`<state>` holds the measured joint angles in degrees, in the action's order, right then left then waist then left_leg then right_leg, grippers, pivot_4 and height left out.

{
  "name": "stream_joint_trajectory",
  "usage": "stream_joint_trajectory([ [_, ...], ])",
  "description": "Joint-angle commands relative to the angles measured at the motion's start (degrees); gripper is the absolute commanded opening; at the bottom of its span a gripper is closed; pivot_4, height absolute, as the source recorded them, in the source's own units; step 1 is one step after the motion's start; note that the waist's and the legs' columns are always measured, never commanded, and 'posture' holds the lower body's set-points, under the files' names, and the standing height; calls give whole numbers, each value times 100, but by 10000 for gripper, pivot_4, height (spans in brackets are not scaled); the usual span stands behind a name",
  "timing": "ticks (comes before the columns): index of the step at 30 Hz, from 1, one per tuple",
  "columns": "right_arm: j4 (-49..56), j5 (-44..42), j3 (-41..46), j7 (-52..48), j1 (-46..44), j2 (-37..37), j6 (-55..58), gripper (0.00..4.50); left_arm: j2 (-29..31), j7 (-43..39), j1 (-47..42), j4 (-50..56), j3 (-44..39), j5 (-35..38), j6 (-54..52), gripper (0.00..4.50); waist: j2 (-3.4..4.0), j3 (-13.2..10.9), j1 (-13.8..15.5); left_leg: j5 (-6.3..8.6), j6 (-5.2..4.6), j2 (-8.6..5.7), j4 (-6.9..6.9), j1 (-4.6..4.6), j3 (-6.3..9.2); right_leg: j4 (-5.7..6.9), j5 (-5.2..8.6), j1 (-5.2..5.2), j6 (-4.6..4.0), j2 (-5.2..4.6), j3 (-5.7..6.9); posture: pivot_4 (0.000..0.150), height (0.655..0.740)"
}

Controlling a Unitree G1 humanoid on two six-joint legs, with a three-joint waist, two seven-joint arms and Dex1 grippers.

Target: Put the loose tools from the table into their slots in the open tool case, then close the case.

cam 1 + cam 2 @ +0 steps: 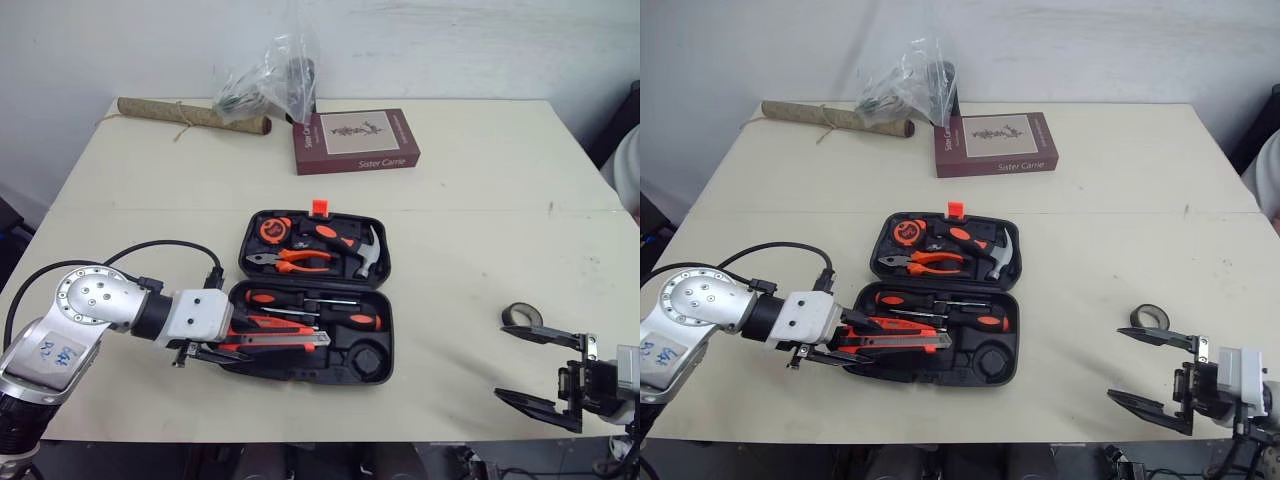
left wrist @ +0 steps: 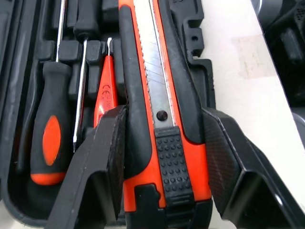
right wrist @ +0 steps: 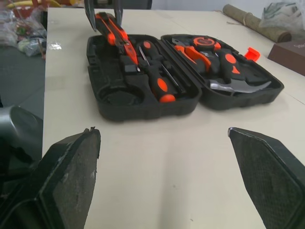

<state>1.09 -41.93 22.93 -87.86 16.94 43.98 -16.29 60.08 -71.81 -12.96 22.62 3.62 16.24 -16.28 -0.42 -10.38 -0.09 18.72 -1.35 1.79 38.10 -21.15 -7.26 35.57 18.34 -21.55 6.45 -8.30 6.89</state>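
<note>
The black tool case (image 1: 372, 377) lies open in the middle of the table. My left gripper (image 1: 215, 352) is shut on an orange and black utility knife (image 2: 162, 86), which lies lengthwise along the front of the near half of the case. Beside the knife rest screwdrivers (image 1: 330, 318) and a thin orange tester (image 2: 106, 90). The far half holds pliers (image 1: 295, 262), a hammer (image 1: 367, 255) and a tape measure (image 1: 272, 229). My right gripper (image 1: 503, 362) stands open and holds nothing near the front right edge. A roll of dark tape (image 1: 522, 316) lies loose just behind it.
At the back of the table are a maroon book (image 1: 356, 140), a clear plastic bag (image 1: 270, 80) and a rolled mat tied with string (image 1: 190, 115). A round recess (image 1: 368, 358) in the near half of the case holds nothing.
</note>
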Motion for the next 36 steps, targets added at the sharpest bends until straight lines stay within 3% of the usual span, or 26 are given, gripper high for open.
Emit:
stream_joint_trajectory([
  [1,356,43,42,103,87,-118,51,45000,76,81,-85,162,304,-375,-133,16081,0,0,5,0,0,0,0,1,1,0,0,0,0,0,0,1500,7400],
  [27,1009,386,-244,740,61,-420,354,45000,-712,100,-672,-309,1407,-1275,269,16081,1,1,57,-3,-6,-4,9,-1,6,3,0,4,0,-4,-12,1500,7400],
  [29,1027,417,-266,770,40,-435,370,45000,-729,164,-678,-333,1371,-1304,194,26731,2,1,69,-3,-7,-4,10,-1,6,3,0,4,1,-4,-13,1500,7400],
  [33,1004,459,-302,785,0,-456,361,45000,-804,-49,-855,-449,1168,-946,484,42958,1,1,56,-4,-7,-2,9,-1,4,4,0,2,1,0,-10,1500,7400],
  [36,807,509,-364,687,-154,-451,296,45000,-863,-433,-1143,-675,801,-302,601,44660,0,1,20,-4,-6,2,9,-1,4,8,0,1,0,6,-2,1500,7400],
])
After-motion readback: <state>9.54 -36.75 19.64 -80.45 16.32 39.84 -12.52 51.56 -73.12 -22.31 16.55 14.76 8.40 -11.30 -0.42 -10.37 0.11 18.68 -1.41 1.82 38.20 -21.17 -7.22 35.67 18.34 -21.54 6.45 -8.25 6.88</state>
